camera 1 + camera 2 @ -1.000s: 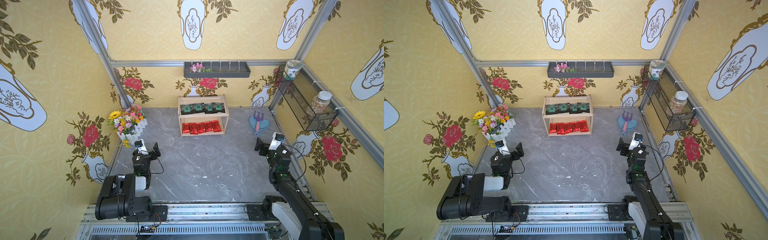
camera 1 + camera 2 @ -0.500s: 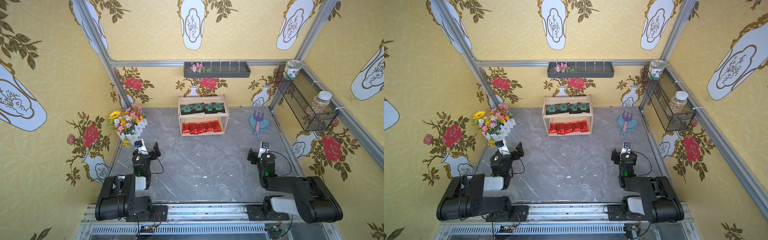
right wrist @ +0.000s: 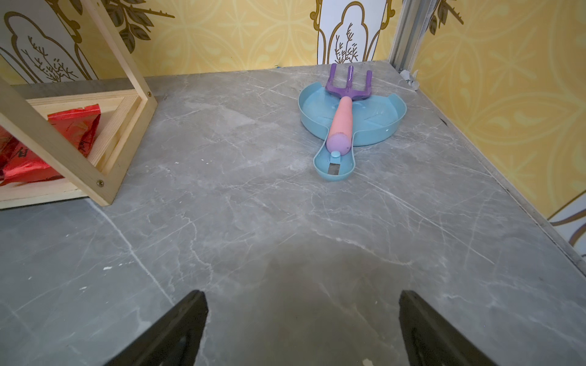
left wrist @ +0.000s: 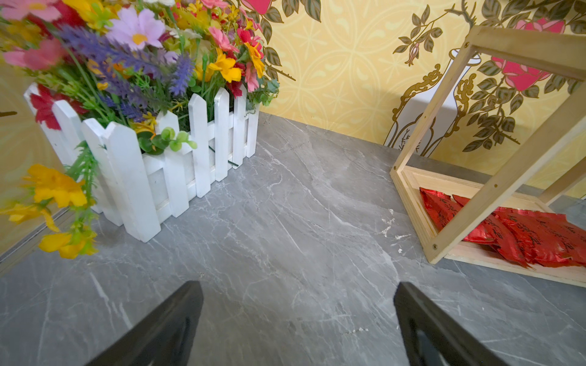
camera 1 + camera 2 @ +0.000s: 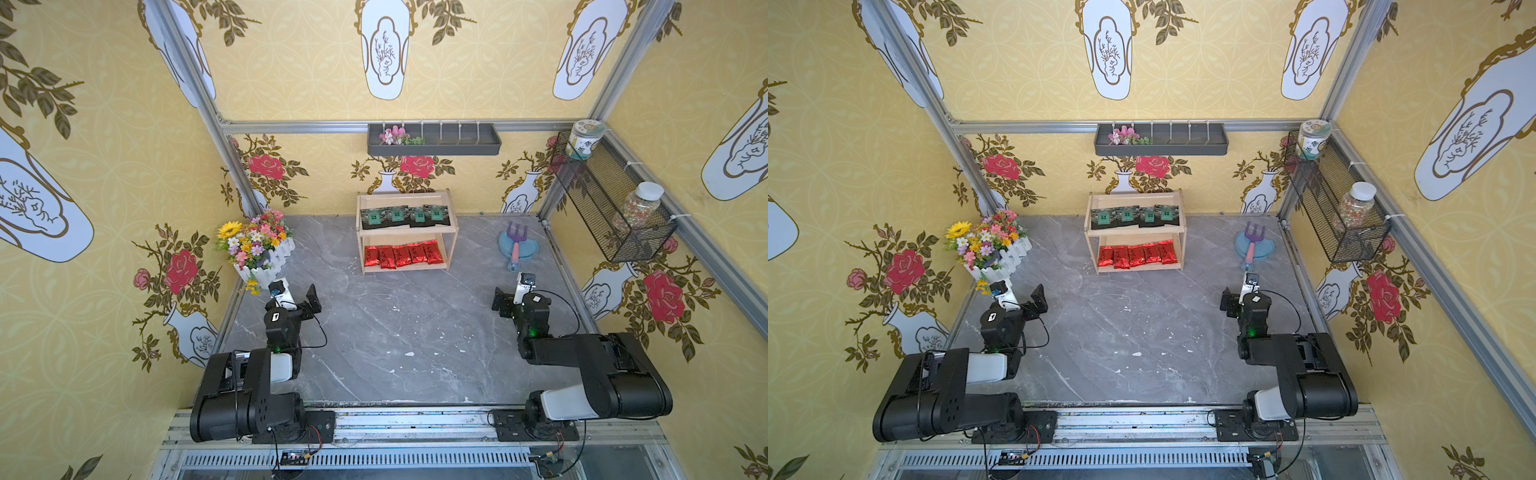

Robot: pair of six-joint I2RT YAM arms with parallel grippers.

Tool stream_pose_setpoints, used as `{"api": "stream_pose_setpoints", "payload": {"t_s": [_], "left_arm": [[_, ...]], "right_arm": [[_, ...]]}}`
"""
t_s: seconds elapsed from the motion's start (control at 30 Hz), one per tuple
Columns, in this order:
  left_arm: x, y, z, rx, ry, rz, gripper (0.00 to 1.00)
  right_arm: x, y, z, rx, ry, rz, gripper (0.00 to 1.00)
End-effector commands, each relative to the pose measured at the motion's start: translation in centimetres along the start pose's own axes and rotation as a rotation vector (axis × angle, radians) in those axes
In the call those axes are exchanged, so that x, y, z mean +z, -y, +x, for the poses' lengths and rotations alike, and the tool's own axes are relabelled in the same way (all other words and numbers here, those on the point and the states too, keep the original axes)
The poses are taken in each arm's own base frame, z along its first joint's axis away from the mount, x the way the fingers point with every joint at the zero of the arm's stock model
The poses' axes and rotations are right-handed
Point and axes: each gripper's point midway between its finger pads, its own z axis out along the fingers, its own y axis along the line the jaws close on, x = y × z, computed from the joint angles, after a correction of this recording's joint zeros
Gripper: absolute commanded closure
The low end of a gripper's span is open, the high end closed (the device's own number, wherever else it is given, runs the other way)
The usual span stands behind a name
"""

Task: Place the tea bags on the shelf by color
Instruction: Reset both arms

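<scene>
One change: right arm (image 5: 590,361), fingers (image 3: 177,332) apart, lower.

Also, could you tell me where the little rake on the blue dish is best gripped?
I'd take the rake by its pink handle, from above, jaws across it: it lies flat in the blue dish, and the handle is slim and uncovered.

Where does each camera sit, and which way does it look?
Both top views: high above the front rail, looking down toward the back wall; whole arms, left gripper, right gripper, shelf.
Left wrist: behind the left gripper, facing the flower box and shelf end; open fingertips show.
Right wrist: facing the blue tray and rake; open fingertips show.
Shared: both wrist views catch the red tea bags, lower tier.
</scene>
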Motion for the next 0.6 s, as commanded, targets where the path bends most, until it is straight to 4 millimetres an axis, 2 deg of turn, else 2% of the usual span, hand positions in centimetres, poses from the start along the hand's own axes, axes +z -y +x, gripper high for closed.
{"api": "stream_pose_setpoints", "payload": {"t_s": [0.0,0.07,0.13,0.2,0.37,0.43,0.57], "left_arm": [[-0.1,0.2,-0.5,0.007,0.022,0.010,0.00],[-0.2,-0.1,-0.5,0.024,0.036,-0.052,0.00],[-0.2,-0.2,-0.6,0.024,0.042,-0.066,0.00],[-0.1,-0.3,-0.6,0.021,0.044,-0.070,0.00],[0.0,-0.2,-0.6,0.007,0.039,-0.044,0.00],[0.0,0.8,-0.4,0.018,0.023,0.025,0.00],[-0.1,0.9,-0.2,0.013,0.011,0.043,0.00]], "right_arm": [[-0.3,0.4,-0.7,0.031,0.040,0.018,0.03],[-0.2,0.4,-0.7,0.025,0.038,0.020,0.03],[0.2,-1.1,-0.6,-0.020,0.014,-0.045,0.03],[0.5,-2.7,-0.4,-0.030,-0.018,-0.182,0.03],[0.5,-2.6,-0.4,-0.015,-0.016,-0.202,0.03],[0.5,-2.5,-0.5,-0.016,-0.014,-0.199,0.03],[0.3,-2.6,-0.4,-0.026,-0.009,-0.196,0.03]]}}
